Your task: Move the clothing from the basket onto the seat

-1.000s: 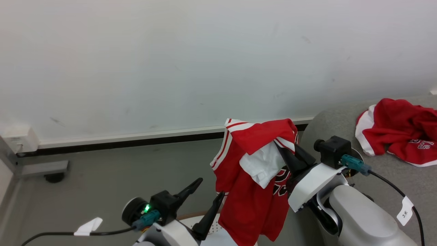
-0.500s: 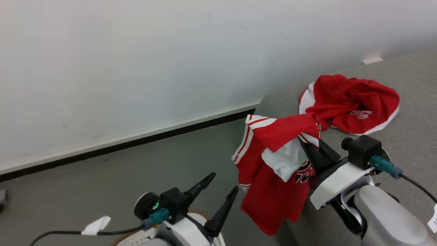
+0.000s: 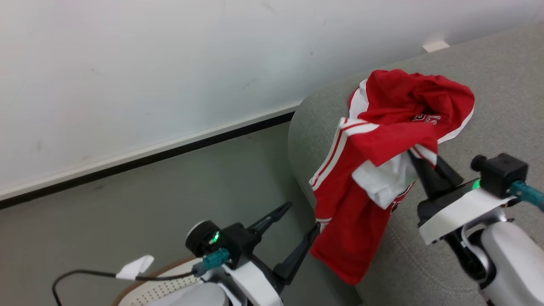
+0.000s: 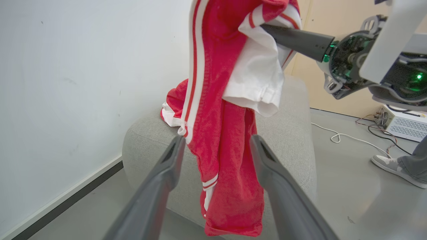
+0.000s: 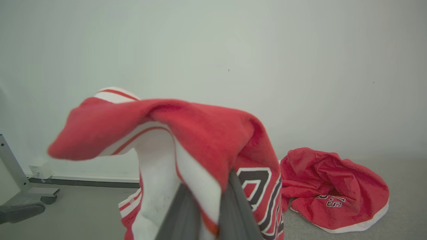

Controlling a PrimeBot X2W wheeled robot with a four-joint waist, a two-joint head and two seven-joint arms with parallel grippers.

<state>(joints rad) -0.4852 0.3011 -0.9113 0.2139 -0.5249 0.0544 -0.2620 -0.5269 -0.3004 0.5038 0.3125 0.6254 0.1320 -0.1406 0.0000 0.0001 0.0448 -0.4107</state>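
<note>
The right end effector [image 3: 418, 160] was clamped tight on a red garment [image 3: 352, 212] with white stripes. The garment hung down over the round edge of the seat [image 3: 501, 114], and its low end dangled in front of the seat's side. A second red garment [image 3: 418, 95] lay crumpled on top of the seat, just behind the hanging one. The left end effector [image 3: 302, 216] had its fingers wide apart and held nothing, just beside the seat's edge. The basket [image 3: 155, 291] was down low, near the seat.
</note>
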